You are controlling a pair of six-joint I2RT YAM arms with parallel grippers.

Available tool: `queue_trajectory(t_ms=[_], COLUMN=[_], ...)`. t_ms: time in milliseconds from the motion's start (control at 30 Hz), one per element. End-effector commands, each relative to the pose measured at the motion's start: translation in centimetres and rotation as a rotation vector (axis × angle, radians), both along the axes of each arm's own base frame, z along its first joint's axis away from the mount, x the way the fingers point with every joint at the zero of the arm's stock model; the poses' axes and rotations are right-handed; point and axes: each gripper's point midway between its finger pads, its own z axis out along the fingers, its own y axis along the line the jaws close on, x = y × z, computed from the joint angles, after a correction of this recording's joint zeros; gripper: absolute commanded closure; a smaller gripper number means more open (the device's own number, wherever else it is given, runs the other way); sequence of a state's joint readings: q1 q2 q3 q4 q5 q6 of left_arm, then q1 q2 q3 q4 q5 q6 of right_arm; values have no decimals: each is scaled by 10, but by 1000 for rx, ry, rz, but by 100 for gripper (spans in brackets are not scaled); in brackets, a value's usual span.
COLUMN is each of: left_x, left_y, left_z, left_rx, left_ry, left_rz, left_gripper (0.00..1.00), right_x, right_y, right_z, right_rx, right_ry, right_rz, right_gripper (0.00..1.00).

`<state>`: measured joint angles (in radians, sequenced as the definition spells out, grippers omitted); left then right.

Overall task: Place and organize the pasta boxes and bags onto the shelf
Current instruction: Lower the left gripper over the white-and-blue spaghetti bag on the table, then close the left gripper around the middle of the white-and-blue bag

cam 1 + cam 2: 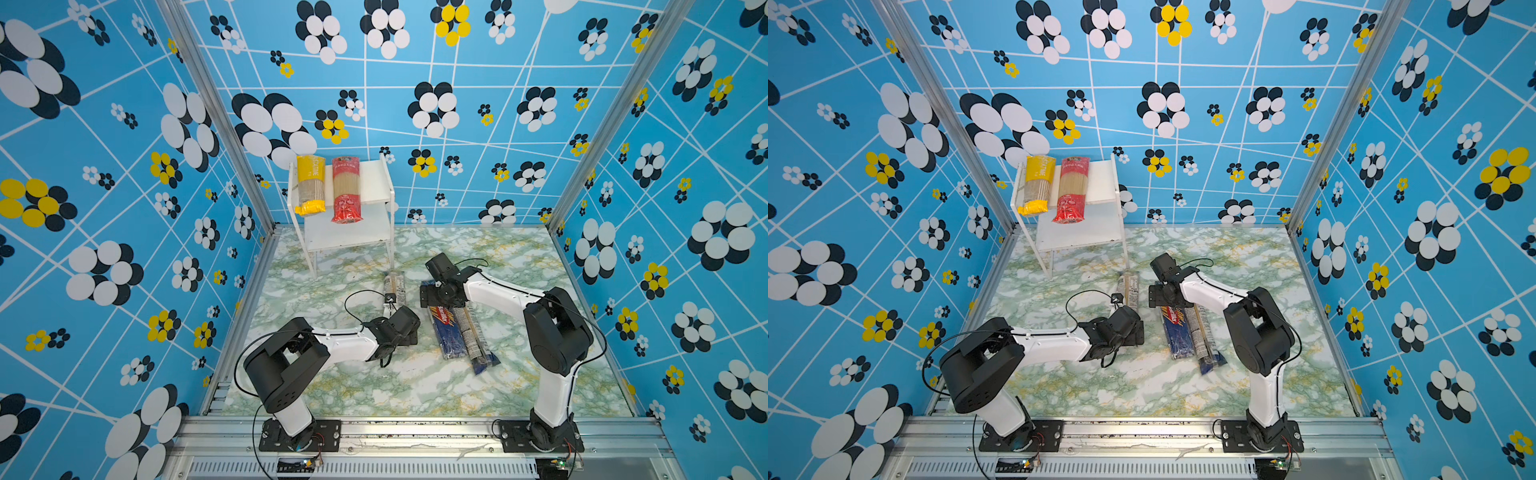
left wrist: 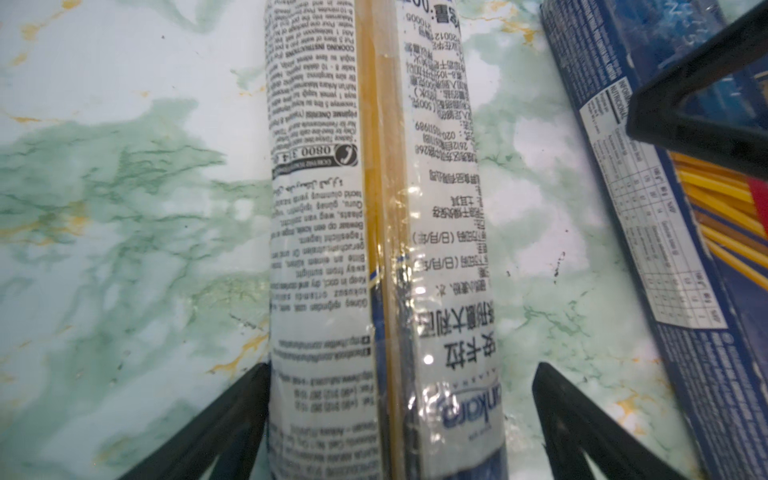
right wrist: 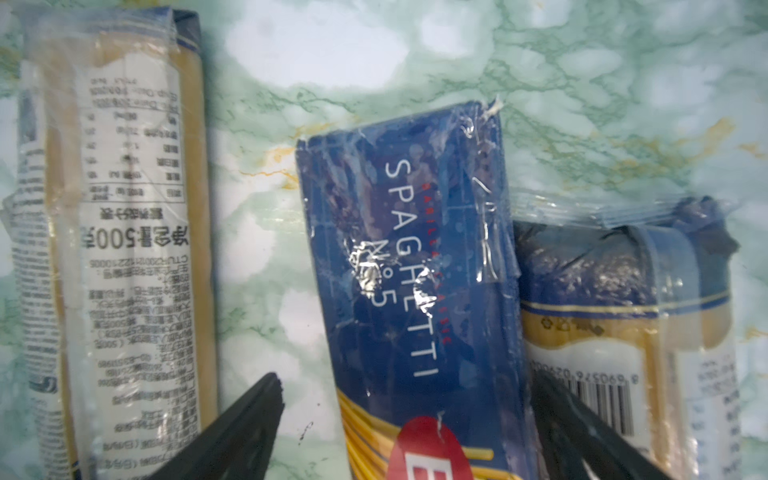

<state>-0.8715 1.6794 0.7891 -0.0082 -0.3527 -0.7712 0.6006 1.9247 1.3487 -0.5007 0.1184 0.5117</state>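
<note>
Left gripper [image 2: 401,368], released, straddles the near end of the slim text-covered bag [image 2: 324,208]; right gripper [image 3: 405,377], released, straddles the far end of the dark blue Barilla box [image 3: 407,249].

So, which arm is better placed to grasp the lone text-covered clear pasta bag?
Left: the open left gripper straddles that clear pasta bag; the right gripper hangs over the dark blue box.
</note>
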Motion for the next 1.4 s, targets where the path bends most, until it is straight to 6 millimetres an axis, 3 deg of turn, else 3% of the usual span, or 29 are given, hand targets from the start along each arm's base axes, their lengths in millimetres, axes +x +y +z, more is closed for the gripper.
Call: queue_trajectory(t_ms=[0, 433, 1000, 1367], left_x=[-9, -20, -31, -24], left_y=[14, 43, 88, 76], left_z=[-14, -21, -26, -18], left_rx=[84, 202, 174, 135], left_ry=[52, 70, 99, 68], left_rz=[22, 35, 71, 6], left_gripper=[1, 1, 1, 1], right_x=[0, -1, -1, -1], right_y=[-7, -8, -9, -12], right_z=[6, 0, -1, 0], right_rx=[4, 8, 5, -3], right_ry=[-17, -4, 1, 3], right_rz=[-14, -16, -15, -15], right_gripper=[5, 5, 5, 4])
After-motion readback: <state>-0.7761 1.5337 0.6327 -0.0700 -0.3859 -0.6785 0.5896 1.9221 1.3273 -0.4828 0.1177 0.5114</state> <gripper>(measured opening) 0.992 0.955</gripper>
